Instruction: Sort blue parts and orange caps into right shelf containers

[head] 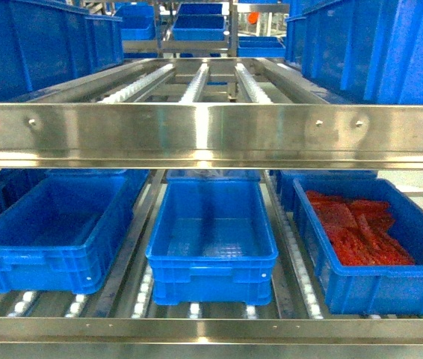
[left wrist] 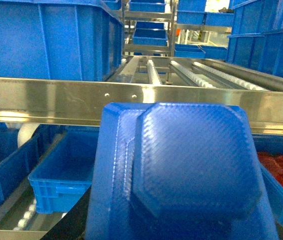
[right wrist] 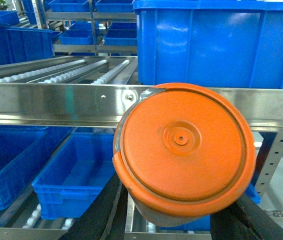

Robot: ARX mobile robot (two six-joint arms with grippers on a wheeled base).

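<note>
**Both arms loaded in front of the shelf**

My left gripper (left wrist: pixel 176 220) is out of sight behind the blue part (left wrist: pixel 181 170) that fills its wrist view, but it is partly open. On the right, dark fingers (right wrist: pixel 101 212) flank the orange cap (right wrist: pixel 184 150); they are partly open too. On the lower shelf, three blue crates sit side by side: left (head: pixel 54 228), middle (head: pixel 211 232), and right (head: pixel 380 284), which holds red pieces (head: pixel 357 228).

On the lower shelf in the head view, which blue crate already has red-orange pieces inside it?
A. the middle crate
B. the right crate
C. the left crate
B: the right crate holds red-orange pieces, while the left crate and middle crate show bare floors.
</note>
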